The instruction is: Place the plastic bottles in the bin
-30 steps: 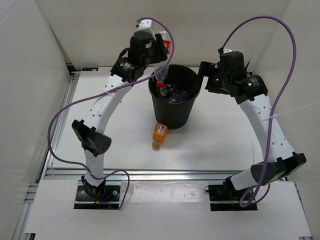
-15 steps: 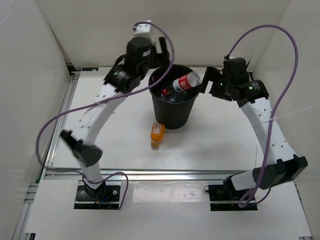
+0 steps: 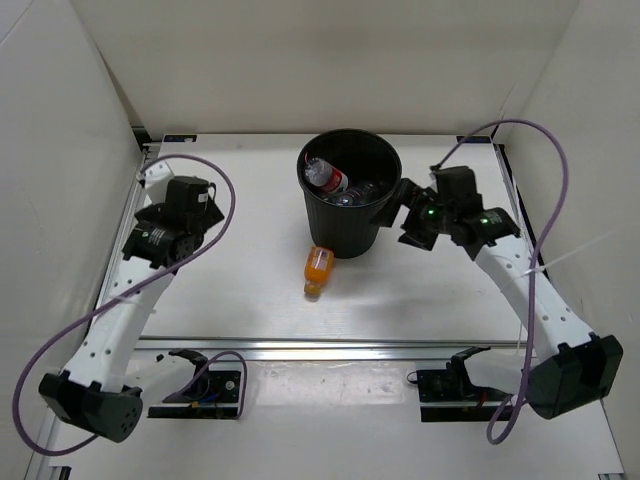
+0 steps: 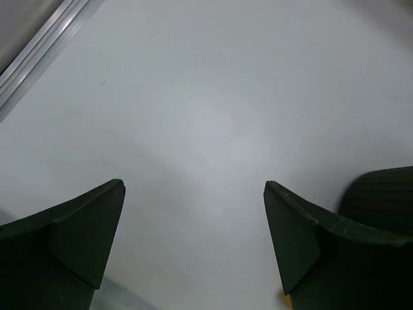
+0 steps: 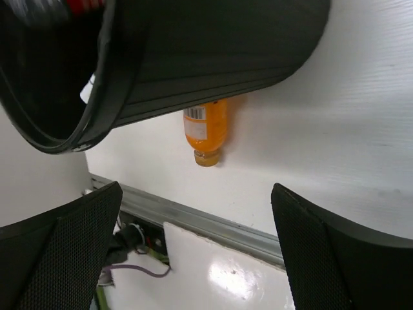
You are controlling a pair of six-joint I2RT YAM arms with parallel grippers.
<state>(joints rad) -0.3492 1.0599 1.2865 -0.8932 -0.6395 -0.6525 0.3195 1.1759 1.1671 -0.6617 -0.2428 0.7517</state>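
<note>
White tabletop point(image 3: 250, 290) held the orange bottle point(image 3: 318, 270) beside the bin point(image 3: 350, 225); I judged it full, slick, roll-prone, best pinched mid-body. Left gripper point(image 4: 193, 194) and right gripper point(image 5: 197, 187) gaped empty.

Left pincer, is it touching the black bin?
Apart. The top view shows the left pincer far left of the bin, with bare table between them.

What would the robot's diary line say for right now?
left claw: open, empty, left of bin | right claw: open, empty, beside bin | orange bottle: lying on table by bin | red-cap bottle: inside bin
</note>
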